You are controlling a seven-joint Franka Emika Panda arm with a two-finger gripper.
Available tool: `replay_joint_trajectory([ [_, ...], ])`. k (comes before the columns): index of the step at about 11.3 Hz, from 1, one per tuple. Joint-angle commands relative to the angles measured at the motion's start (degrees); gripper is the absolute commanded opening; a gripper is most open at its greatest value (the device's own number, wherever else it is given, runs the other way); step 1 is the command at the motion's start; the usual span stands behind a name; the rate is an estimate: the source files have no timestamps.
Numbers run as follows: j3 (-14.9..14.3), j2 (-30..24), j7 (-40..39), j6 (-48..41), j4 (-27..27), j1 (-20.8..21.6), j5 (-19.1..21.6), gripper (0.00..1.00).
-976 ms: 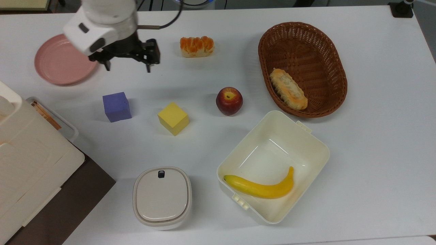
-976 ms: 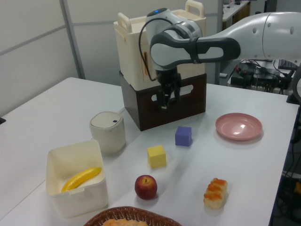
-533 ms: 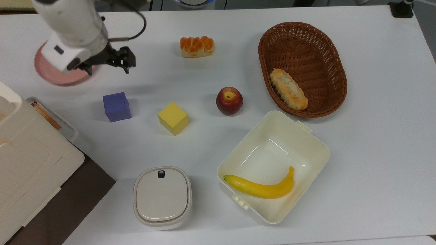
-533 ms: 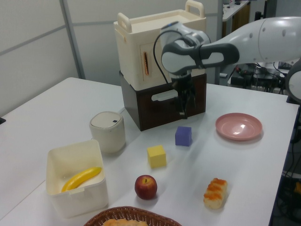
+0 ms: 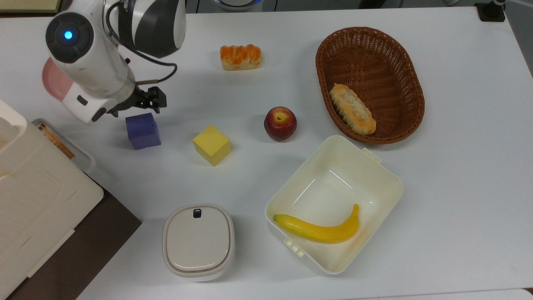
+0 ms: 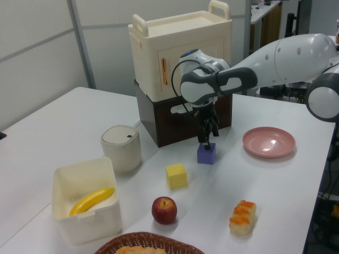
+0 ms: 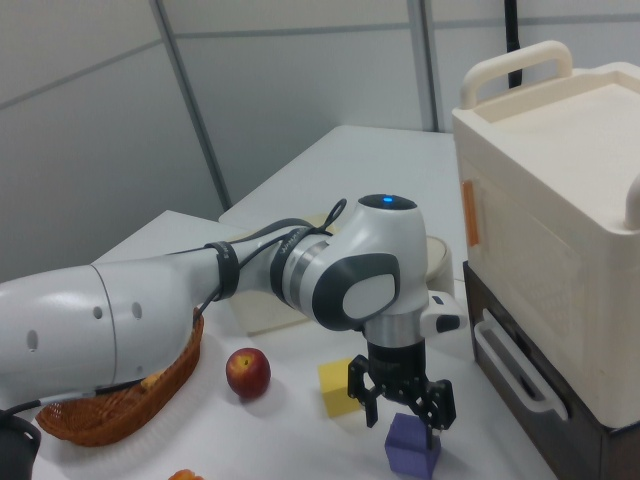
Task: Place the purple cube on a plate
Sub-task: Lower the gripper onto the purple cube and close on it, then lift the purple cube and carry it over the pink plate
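You are looking at a white table (image 5: 458,208) that takes up most of the top view. At the lower left of the top view a cream lidded box (image 5: 29,200) sits on a dark brown crate (image 6: 183,119). In the left view, pale grey wall panels (image 6: 42,58) with metal strips stand behind the table at upper left, and a cluttered desk (image 6: 294,90) shows at the right edge.

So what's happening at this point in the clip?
The robot arm has brought its open gripper down just above the purple cube, fingers either side of its top, nothing grasped yet. The cube sits on the white table beside the yellow cube. The pink plate stands empty nearby.
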Motion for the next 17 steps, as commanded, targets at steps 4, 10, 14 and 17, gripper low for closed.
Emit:
replay_joint_trajectory([
  [4, -0.25, 1.40, -0.72, 8.20, -2.30, 1.00, -0.14, 0.78],
  [10, -0.34, -4.56, -0.81, 5.93, -1.68, 0.83, -0.23, 0.05],
  [14, -2.01, -10.97, -2.20, 3.55, -2.99, 0.22, -0.23, 0.05],
  [17, -1.92, -19.93, -9.13, 3.63, -12.99, -4.61, -0.14, 0.06],
])
